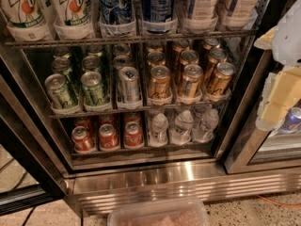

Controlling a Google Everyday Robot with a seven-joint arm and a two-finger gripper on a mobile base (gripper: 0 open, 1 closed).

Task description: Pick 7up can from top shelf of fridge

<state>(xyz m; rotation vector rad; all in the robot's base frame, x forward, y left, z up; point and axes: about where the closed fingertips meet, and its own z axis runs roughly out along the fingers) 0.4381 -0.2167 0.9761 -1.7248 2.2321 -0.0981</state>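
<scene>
Two white 7up cans stand side by side at the left end of the top shelf (pixel 131 39): one at the far left (pixel 21 8) and one just right of it (pixel 71 6), each in a clear plastic holder. Their tops are cut off by the frame's edge. The fridge (pixel 188 178) stands open in front of me, with its steel base and grille below. My gripper (pixel 277 102), cream and white, hangs at the right edge in front of the fridge's right door frame. It is far to the right of the 7up cans, lower than the top shelf, and holds nothing that I can see.
Blue cans (pixel 115 4) and pale cans (pixel 202 1) fill the rest of the top shelf. The rack below holds green cans (pixel 61 91), a silver can (pixel 128 84) and gold cans (pixel 190 81). Red cans (pixel 108 136) and water bottles (pixel 183 124) sit lowest. A clear plastic tub (pixel 157 213) lies on the floor.
</scene>
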